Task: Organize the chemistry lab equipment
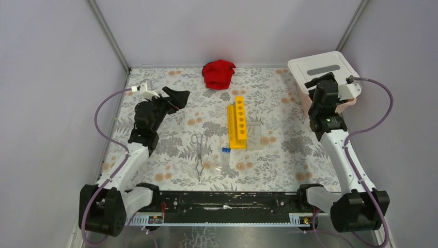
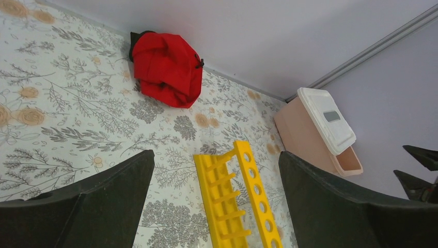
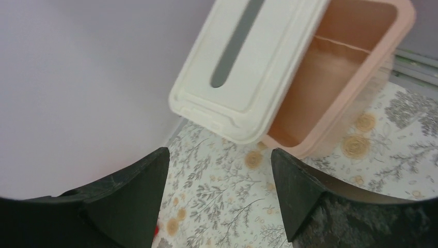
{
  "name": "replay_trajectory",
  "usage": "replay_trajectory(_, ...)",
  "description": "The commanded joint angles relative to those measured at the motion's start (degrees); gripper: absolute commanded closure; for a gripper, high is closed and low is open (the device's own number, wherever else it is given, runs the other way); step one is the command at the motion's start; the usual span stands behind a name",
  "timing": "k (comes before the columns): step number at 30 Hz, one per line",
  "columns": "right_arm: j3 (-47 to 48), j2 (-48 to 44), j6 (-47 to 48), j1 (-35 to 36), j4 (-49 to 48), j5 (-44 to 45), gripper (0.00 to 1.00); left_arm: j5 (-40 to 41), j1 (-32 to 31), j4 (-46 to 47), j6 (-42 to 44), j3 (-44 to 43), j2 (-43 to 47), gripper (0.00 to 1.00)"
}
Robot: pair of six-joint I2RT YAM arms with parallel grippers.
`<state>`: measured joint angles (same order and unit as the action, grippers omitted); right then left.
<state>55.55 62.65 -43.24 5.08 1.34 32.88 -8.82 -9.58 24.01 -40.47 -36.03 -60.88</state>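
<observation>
Cloth (image 1: pixel 218 74) behind rack (image 1: pixel 238 123); tongs (image 1: pixel 199 155) nr tubes (image 1: pixel 225 150)

Showing black wedge-shaped fingers (image 2: pixel 93 206), with white links (image 1: pixel 126 159) and purple cables (image 1: pixel 97 114) looping behind the jaws.

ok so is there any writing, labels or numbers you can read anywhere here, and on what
No readable text in any view.
white lid: only a plain grey strip, no lettering.
yellow rack: no markings show.
red cloth: no print shows.
blue-capped tubes: too small to tell.
</observation>
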Motion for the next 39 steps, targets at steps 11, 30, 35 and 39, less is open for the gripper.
replay_trajectory(11, -2.17, 9.41, -9.7, -12.48, -5.36, -7.35, 0.21, -3.83, -1.17, 8.08, -3.94, -2.32, -6.03, 0.01)
replay_trajectory(30, 0.45, 22.11, -10.27, -16.12, -13.14, -11.36, 0.2, -4.48, -4.35, 16.84, -4.91, -2.19, -12.68, 0.01)
replay_trajectory(35, 1.94, 25.03, -10.5, -16.76, -14.35, -12.13, 0.2, -4.63, -5.16, 18.73, -4.96, -2.49, -13.99, 0.01)
replay_trajectory(39, 3.31, 27.59, -11.24, -17.15, -14.7, -12.9, 0.2, -4.63, -5.7, 19.7, -4.97, -2.94, -15.05, 0.01)
